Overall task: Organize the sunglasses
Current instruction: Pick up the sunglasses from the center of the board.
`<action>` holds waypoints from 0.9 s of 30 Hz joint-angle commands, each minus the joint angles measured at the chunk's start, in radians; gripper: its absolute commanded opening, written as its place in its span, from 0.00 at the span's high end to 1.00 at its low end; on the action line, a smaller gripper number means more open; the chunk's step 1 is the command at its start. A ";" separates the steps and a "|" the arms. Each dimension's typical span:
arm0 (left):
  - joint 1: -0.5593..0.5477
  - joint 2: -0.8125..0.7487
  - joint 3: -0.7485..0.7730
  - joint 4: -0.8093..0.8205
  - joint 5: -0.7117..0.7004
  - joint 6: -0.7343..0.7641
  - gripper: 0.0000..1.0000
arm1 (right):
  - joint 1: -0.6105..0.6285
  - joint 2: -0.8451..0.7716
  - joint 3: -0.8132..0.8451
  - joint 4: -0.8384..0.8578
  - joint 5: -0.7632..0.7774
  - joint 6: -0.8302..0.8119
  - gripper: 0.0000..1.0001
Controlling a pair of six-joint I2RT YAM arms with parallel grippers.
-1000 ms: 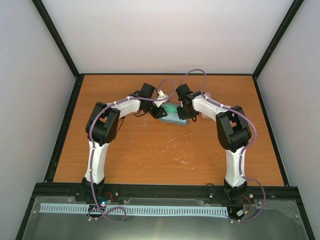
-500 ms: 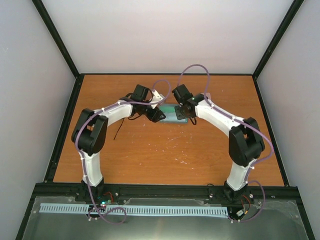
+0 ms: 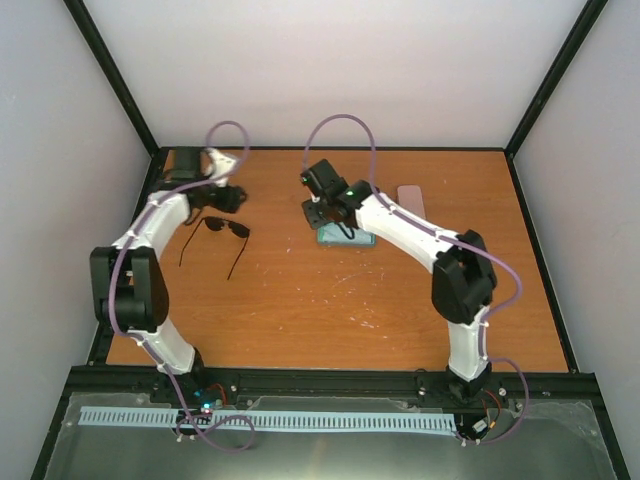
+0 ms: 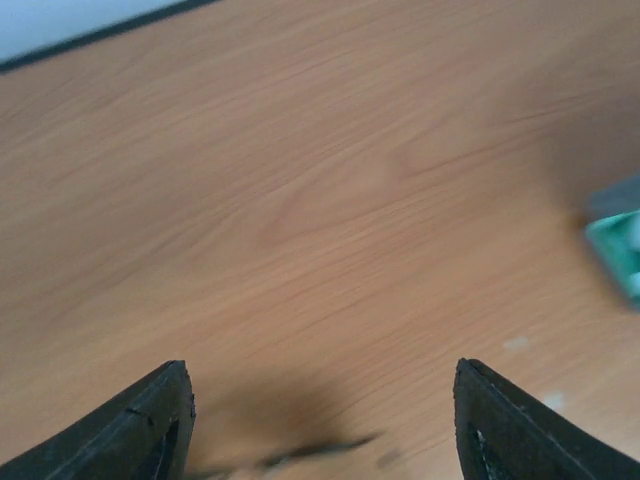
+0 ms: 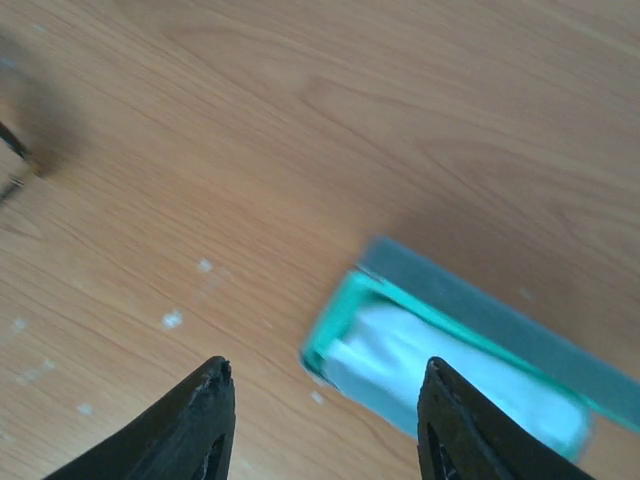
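Note:
The black sunglasses [image 3: 228, 228] lie unfolded on the table at the back left, their thin arms pointing toward the near edge. My left gripper [image 3: 226, 198] hovers just behind them, open and empty. In the left wrist view the left gripper [image 4: 320, 368] frames bare wood, with a blurred dark sunglasses arm [image 4: 310, 455] at the bottom edge. My right gripper [image 3: 325, 213] is open above the left end of an open blue-grey case [image 3: 350, 238]. In the right wrist view the right gripper [image 5: 327, 365] has nothing between its fingers. The case [image 5: 470, 300] below has a teal lining and a light-blue cloth [image 5: 440, 365] inside.
A shut pink case [image 3: 410, 195] lies at the back, right of the right arm. The black frame rail [image 3: 130, 250] runs along the table's left edge, close to the left arm. White specks [image 5: 172, 320] dot the wood near the case.
The left arm swung from the middle to the back left, uncovering the black sunglasses. The right gripper shifted left over the case's end. Both grippers' jaws opened wider.

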 commanded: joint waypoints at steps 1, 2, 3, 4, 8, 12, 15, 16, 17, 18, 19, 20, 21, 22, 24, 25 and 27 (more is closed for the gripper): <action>0.187 -0.059 -0.034 -0.166 -0.126 0.082 0.29 | 0.044 0.133 0.159 0.022 -0.065 -0.048 0.50; 0.223 -0.065 -0.042 -0.177 -0.142 0.095 0.29 | 0.048 0.158 0.193 0.020 -0.076 -0.052 0.50; 0.251 -0.075 -0.057 -0.178 -0.157 0.112 0.28 | 0.053 0.185 0.232 0.015 -0.085 -0.056 0.50; 0.275 -0.085 -0.073 -0.173 -0.172 0.124 0.27 | 0.056 0.211 0.266 0.010 -0.094 -0.061 0.50; 0.320 -0.114 -0.126 -0.160 -0.208 0.155 0.25 | 0.064 0.299 0.400 -0.024 -0.129 -0.084 0.50; 0.322 -0.113 -0.164 -0.131 -0.260 0.167 0.23 | 0.068 0.345 0.482 -0.046 -0.149 -0.102 0.49; 0.322 -0.102 -0.186 -0.129 -0.273 0.172 0.23 | 0.068 0.353 0.491 -0.048 -0.149 -0.112 0.49; 0.323 -0.096 -0.193 -0.127 -0.287 0.175 0.23 | 0.068 0.352 0.491 -0.049 -0.148 -0.115 0.49; 0.322 -0.091 -0.202 -0.123 -0.301 0.178 0.23 | 0.068 0.352 0.491 -0.050 -0.148 -0.118 0.49; 0.322 -0.086 -0.212 -0.117 -0.319 0.180 0.23 | 0.068 0.352 0.491 -0.052 -0.145 -0.119 0.49; 0.324 -0.079 -0.222 -0.108 -0.334 0.182 0.23 | 0.068 0.352 0.490 -0.053 -0.146 -0.121 0.49; 0.323 -0.072 -0.228 -0.104 -0.345 0.184 0.23 | 0.068 0.352 0.489 -0.054 -0.145 -0.122 0.49; 0.323 -0.065 -0.233 -0.099 -0.354 0.185 0.23 | 0.068 0.352 0.487 -0.054 -0.144 -0.122 0.49; 0.323 -0.057 -0.236 -0.100 -0.357 0.185 0.24 | 0.068 0.351 0.486 -0.054 -0.143 -0.122 0.49; 0.324 -0.043 -0.243 -0.091 -0.363 0.189 0.24 | 0.068 0.351 0.483 -0.054 -0.140 -0.122 0.49; 0.323 -0.037 -0.247 -0.084 -0.368 0.192 0.24 | 0.068 0.351 0.481 -0.054 -0.138 -0.121 0.49; 0.324 -0.023 -0.254 -0.069 -0.378 0.199 0.25 | 0.068 0.351 0.479 -0.052 -0.138 -0.119 0.49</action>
